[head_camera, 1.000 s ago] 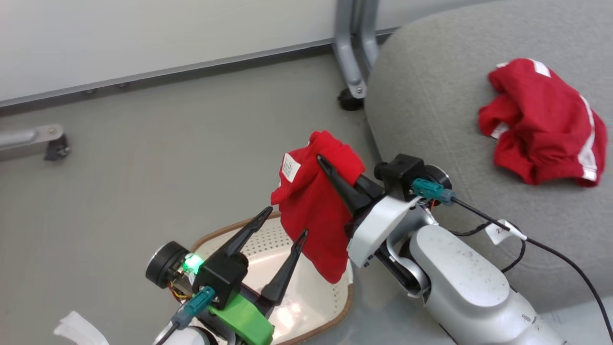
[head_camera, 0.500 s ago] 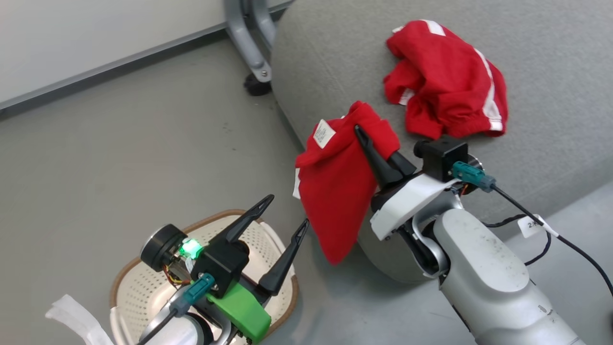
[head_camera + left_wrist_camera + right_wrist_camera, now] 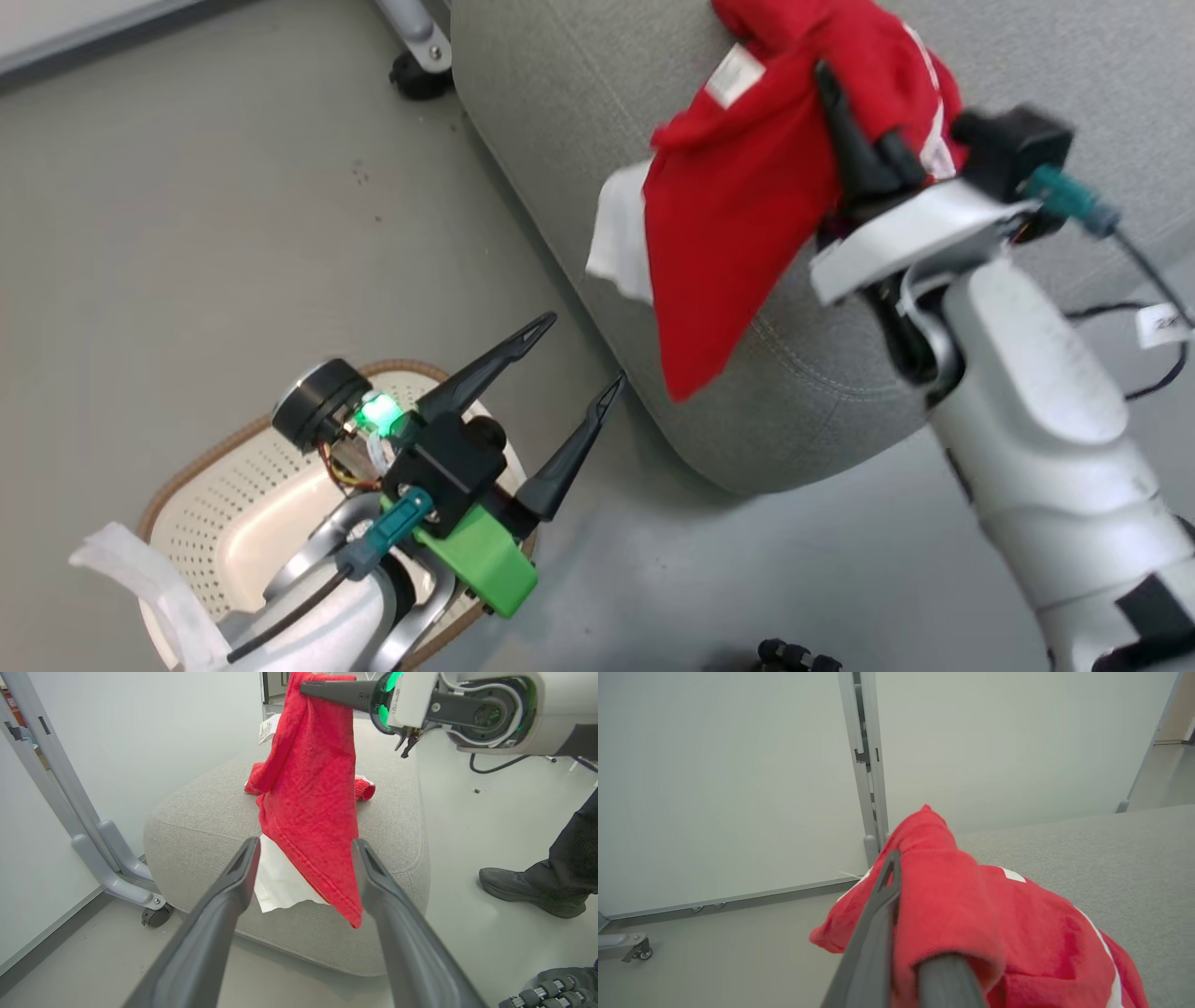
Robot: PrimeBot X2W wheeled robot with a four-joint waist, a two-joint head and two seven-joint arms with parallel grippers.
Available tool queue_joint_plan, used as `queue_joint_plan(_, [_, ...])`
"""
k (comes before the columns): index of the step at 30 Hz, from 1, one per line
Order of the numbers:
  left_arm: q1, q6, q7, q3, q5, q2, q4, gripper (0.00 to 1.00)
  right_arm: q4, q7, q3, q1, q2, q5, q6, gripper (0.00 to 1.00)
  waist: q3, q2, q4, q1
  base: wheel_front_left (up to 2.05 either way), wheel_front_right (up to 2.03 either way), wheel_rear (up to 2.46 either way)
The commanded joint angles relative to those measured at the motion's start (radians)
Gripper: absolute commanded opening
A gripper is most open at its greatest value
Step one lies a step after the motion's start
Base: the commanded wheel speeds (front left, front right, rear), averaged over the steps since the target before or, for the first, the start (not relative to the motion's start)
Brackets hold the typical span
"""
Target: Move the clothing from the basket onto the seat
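Observation:
My right gripper (image 3: 829, 89) is shut on a red piece of clothing (image 3: 728, 233) with a white tag and white lining. It hangs over the front corner of the grey seat (image 3: 551, 159). In the left wrist view this clothing (image 3: 310, 812) dangles in front of the seat (image 3: 201, 826), below the right gripper (image 3: 327, 688). A second red piece with white stripes (image 3: 1069, 947) lies on the seat (image 3: 1134, 858) behind it. My left gripper (image 3: 583, 355) stands open above the cream basket (image 3: 201, 485), whose visible inside is bare plastic; my arm hides part of it.
A grey metal frame leg with a caster (image 3: 117, 872) stands on the floor left of the seat, by the white wall. A person's dark shoe (image 3: 523, 891) is on the floor to the right. A tagged black cable (image 3: 1158, 327) trails from my right wrist.
The head camera has swung toward the seat. My right gripper has carried the red clothing up from beside the basket to above the seat's edge, near the other piece. My left gripper stays open.

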Motion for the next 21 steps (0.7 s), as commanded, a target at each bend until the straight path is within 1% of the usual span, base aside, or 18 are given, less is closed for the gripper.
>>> queue_joint_plan(1, [-0.03, -0.006, 0.001, -0.001, 0.014, 0.003, -0.008, 1.0, 0.004, -0.004, -0.024, -0.046, -0.013, 0.002, 0.0, 0.0, 0.071, -0.0001, 0.042, -0.0001, 0.0, 0.0, 0.0])
queue_joint_plan(6, [-0.083, -0.021, 0.007, -0.005, 0.034, 0.006, -0.021, 1.0, 0.021, 0.005, -0.101, -0.186, -0.072, -0.01, 0.0, 0.0, 0.146, -0.0001, 0.091, -0.0001, 0.0, 0.0, 0.0])
queue_joint_plan(13, [-0.163, -0.046, 0.02, -0.016, 0.071, 0.01, -0.044, 1.0, 0.028, 0.031, -0.241, -0.371, -0.203, -0.047, 0.0, 0.0, 0.248, -0.0001, 0.159, -0.0001, 0.0, 0.0, 0.0])
queue_joint_plan(18, [-0.201, -0.061, 0.011, -0.035, 0.08, 0.002, -0.043, 1.0, 0.063, 0.077, -0.329, -0.411, -0.273, -0.077, 0.0, 0.0, 0.281, -0.0001, 0.197, -0.0001, 0.0, 0.0, 0.0])
queue_joint_plan(21, [-0.207, -0.063, 0.004, -0.043, 0.084, -0.004, -0.039, 1.0, 0.106, 0.089, -0.364, -0.38, -0.274, -0.088, 0.0, 0.0, 0.291, -0.0001, 0.208, -0.0001, 0.0, 0.0, 0.0])
